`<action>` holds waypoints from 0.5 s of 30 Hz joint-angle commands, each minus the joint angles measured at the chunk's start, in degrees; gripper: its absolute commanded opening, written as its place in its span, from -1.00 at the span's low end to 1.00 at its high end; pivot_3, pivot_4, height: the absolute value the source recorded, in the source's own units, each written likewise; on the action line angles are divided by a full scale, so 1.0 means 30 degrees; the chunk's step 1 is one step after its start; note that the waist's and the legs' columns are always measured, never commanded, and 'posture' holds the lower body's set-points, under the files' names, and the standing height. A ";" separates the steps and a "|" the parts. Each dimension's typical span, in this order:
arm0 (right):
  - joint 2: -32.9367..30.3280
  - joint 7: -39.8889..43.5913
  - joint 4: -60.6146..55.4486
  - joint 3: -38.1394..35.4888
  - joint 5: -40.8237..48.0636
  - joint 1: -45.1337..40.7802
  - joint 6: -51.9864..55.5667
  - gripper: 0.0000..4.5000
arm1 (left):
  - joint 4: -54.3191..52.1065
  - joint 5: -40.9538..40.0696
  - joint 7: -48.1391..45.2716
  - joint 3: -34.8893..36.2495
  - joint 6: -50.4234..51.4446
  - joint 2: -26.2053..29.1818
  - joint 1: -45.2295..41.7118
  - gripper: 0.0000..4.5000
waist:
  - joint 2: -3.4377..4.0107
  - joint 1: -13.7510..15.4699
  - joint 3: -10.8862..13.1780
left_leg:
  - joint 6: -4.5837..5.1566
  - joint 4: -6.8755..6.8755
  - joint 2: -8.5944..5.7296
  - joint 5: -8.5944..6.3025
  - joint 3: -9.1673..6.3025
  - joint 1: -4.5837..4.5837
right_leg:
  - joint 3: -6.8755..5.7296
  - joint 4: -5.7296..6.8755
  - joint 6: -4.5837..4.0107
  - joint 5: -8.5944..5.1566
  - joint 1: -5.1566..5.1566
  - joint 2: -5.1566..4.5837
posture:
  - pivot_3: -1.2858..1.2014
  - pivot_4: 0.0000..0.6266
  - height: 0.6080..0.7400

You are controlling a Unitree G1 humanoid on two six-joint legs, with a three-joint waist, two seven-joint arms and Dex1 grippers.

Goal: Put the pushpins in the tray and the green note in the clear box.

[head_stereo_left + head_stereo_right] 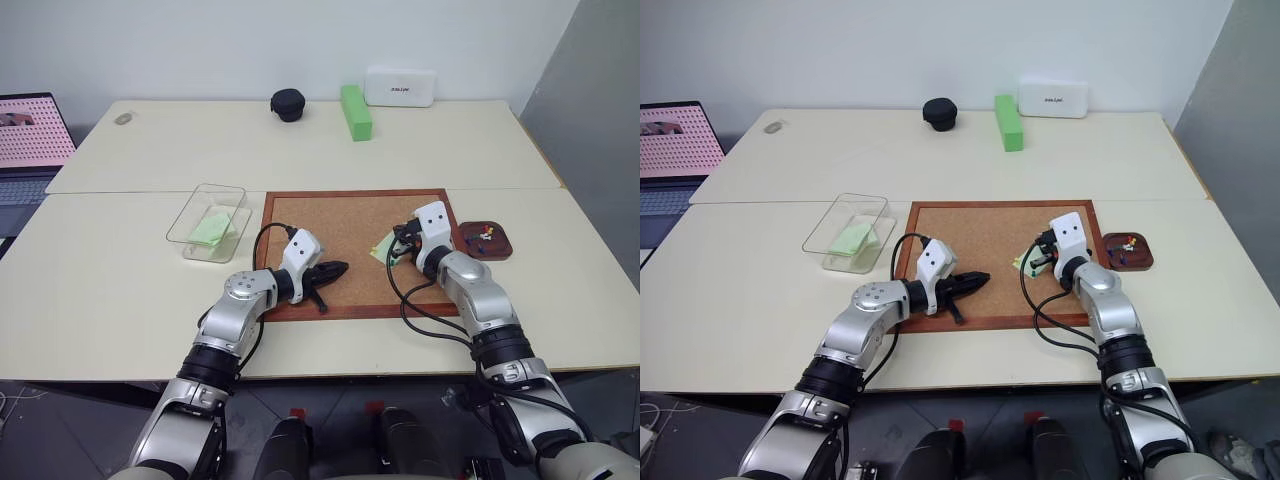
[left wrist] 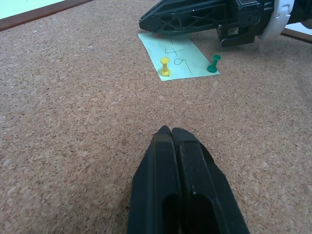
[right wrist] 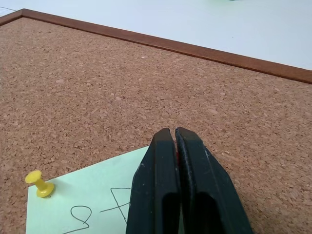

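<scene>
the task looks partly done. several pushpins [image 1: 484,236] already lie in the tray [image 1: 499,250], a small dark reddish-brown dish on the bench [image 1: 120,300] just beyond the right tool [image 2: 146,23], off the corkboard's [image 1: 340,225] edge. a pale-green sheet already lies in the clear box [image 1: 190,225], well off to the far side of the left tool [image 2: 170,134].

one green note [image 2: 183,61], thin paper with pen marks, is pinned flat to the grainy cork directly under the right tool. a glossy yellow pin [image 2: 165,66] stands in one corner and a green pin [image 2: 213,64] at another, both just beside that tool. its black fingers are pressed together over the note's far corner; a trace of red shows between them in the right wrist view, possibly a pin head, though i cannot tell.

the left tool rests near the board's front frame, fingers together on nothing, well apart from the note.

left to do, by my judgement: the remaining pins, then this note.
</scene>
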 commanded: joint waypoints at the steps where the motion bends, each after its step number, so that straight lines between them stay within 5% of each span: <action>1: -0.0155 0.0172 -0.0598 -0.0144 -0.0024 -0.0049 -0.0103 -0.97 | 0.0319 0.0482 0.0137 -0.0157 0.0283 0.0156 0.0213 -1.00 | 0.0000 -0.0001 0.0000 | 0.0000 0.0000 0.0000 0.0000 0.0001 0.0000 | 0.0000 -0.0001 0.0000 0.0000 0.0000 0.0000 | 0.03 -0.52 1.00; 15: -0.0034 -0.0087 -0.4278 -0.1060 0.1332 0.0532 0.0769 -0.97 | 0.0118 0.0685 -0.0011 -0.0769 0.1397 0.0159 0.0530 -1.00 | 0.0001 -0.0007 0.0000 | 0.0000 0.0000 0.0001 0.0000 -0.0001 0.0000 | -0.0001 0.0001 0.0001 -0.0001 0.0000 0.0000 | 0.03 -0.52 1.00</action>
